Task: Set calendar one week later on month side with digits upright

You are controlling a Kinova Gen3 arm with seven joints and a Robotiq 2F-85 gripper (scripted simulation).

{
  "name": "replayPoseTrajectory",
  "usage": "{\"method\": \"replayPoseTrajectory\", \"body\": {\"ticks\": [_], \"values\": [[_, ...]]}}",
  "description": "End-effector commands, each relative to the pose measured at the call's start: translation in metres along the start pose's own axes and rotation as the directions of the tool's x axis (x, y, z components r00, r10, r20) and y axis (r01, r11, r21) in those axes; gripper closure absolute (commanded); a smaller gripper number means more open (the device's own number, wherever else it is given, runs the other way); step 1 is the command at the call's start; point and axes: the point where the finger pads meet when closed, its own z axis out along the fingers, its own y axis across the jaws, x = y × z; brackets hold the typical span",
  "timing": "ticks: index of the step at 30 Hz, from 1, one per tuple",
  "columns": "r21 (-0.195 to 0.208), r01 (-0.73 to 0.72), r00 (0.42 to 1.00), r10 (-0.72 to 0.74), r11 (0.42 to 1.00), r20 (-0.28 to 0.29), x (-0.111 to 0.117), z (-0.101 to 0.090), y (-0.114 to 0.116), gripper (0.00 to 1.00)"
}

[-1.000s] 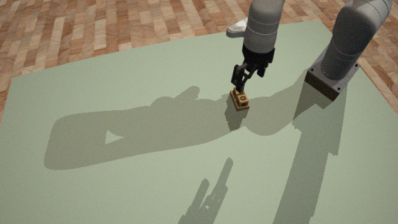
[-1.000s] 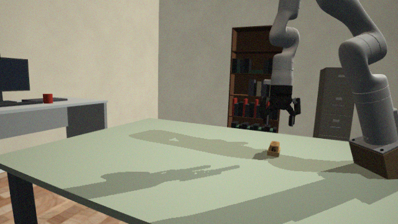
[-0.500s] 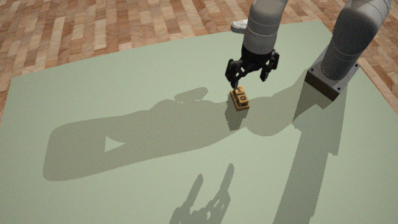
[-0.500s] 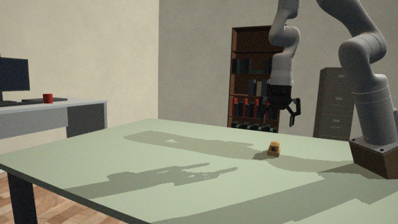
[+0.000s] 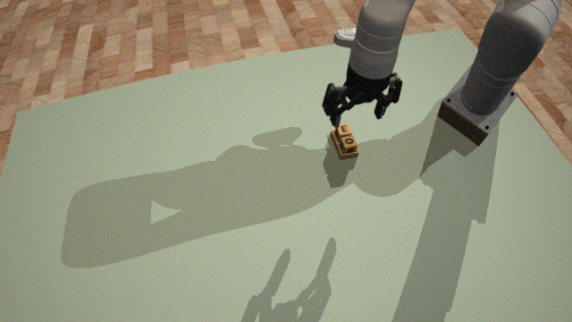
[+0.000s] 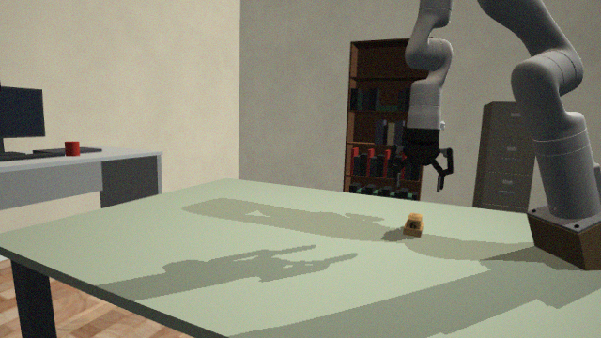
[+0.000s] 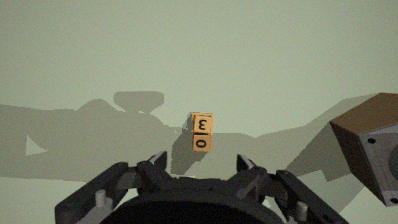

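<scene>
With its fingers apart, the gripper (image 5: 357,120) (image 6: 419,187) (image 7: 201,160) hovers above 2 cubes (image 5: 347,136) (image 6: 414,221) (image 7: 202,134).

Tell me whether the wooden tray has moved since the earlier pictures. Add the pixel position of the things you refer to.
No. The tray (image 5: 349,156) (image 6: 412,233) sits at the same spot on the table (image 5: 134,103) (image 6: 141,225), judged against the robot's base (image 5: 480,134) (image 6: 584,244).
</scene>
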Motion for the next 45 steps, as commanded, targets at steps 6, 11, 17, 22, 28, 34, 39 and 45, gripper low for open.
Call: {"method": "replayPoseTrajectory", "body": {"ticks": [6, 11, 17, 22, 28, 34, 39, 45], "values": [[0.002, -0.015, 1.0, 0.015, 1.0, -0.008, 0.0014, -0.0004, 0.0004, 0.54], [0.002, -0.015, 1.0, 0.015, 1.0, -0.008, 0.0014, -0.0004, 0.0004, 0.54], [0.002, -0.015, 1.0, 0.015, 1.0, -0.008, 0.0014, -0.0004, 0.0004, 0.54], [0.002, -0.015, 1.0, 0.015, 1.0, -0.008, 0.0014, -0.0004, 0.0004, 0.54], [0.002, -0.015, 1.0, 0.015, 1.0, -0.008, 0.0014, -0.0004, 0.0004, 0.54], [0.002, -0.015, 1.0, 0.015, 1.0, -0.008, 0.0014, -0.0004, 0.0004, 0.54], [0.002, -0.015, 1.0, 0.015, 1.0, -0.009, 0.0019, -0.0001, -0.0001, 0.54], [0.0, -0.018, 1.0, 0.018, 1.0, -0.004, 0.0026, 0.0031, -0.0014, 0.54]]}}
